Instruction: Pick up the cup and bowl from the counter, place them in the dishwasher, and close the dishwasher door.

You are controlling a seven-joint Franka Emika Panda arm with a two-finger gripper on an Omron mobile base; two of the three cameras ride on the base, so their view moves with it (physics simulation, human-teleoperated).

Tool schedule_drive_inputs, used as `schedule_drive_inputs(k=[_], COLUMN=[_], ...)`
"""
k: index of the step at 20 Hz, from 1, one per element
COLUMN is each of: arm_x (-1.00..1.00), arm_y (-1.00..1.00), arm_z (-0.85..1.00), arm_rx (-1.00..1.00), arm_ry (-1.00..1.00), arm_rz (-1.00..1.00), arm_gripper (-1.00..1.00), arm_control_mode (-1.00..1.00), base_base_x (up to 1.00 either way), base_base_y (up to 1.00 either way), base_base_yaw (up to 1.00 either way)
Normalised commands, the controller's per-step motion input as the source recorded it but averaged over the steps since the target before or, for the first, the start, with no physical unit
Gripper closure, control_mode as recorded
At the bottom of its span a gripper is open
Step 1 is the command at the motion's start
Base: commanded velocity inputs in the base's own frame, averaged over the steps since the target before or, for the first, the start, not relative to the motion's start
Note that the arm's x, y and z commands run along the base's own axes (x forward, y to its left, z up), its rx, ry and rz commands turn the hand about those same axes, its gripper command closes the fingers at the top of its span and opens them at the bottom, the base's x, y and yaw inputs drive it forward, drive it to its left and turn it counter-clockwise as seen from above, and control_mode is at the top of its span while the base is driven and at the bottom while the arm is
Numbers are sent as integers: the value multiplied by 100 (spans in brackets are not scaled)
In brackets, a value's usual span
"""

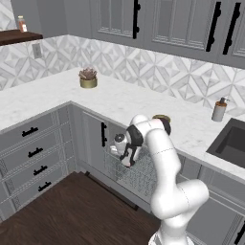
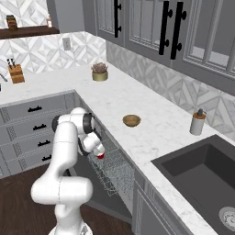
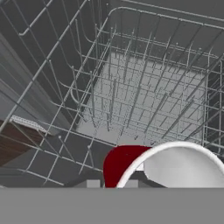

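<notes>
The red cup [image 3: 124, 164] with its white inside fills the bottom of the hand view, just above the silver wire rack [image 3: 144, 100] of the open dishwasher. My gripper [image 2: 98, 153] reaches down over the rack [image 2: 112, 174] below the counter edge, shut on the cup [image 2: 100, 156]. From the left, the hand [image 1: 127, 161] hangs over the rack [image 1: 139, 174], and the dishwasher door [image 1: 115, 192] lies folded down near the floor. The tan bowl [image 1: 161, 118] [image 2: 131, 120] sits on the white counter [image 1: 124, 98] right behind the arm.
A gold pot with a succulent [image 1: 88, 79] stands at the counter's corner. A grey soap dispenser [image 1: 219, 110] stands beside the dark sink [image 2: 202, 170]. Grey drawers [image 1: 33, 153] line the left run, and a knife block [image 2: 16, 72] stands far left.
</notes>
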Motion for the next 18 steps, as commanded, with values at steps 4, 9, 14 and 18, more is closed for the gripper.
schedule_drive_inputs(k=[4,9,14,18], arm_x=[0,-1,-30,-49], arm_y=[0,0,0,0], arm_z=[0,16,90,100], arm_rx=[0,-2,-1,0], arm_ry=[0,-1,-2,0], arm_rz=[0,0,0,0], arm_gripper=[-100,-100,-100,-100], arm_control_mode=[-100,-100,-100,-100], base_base_x=[0,0,0,0], base_base_y=[0,0,0,0], base_base_yaw=[0,0,0,0])
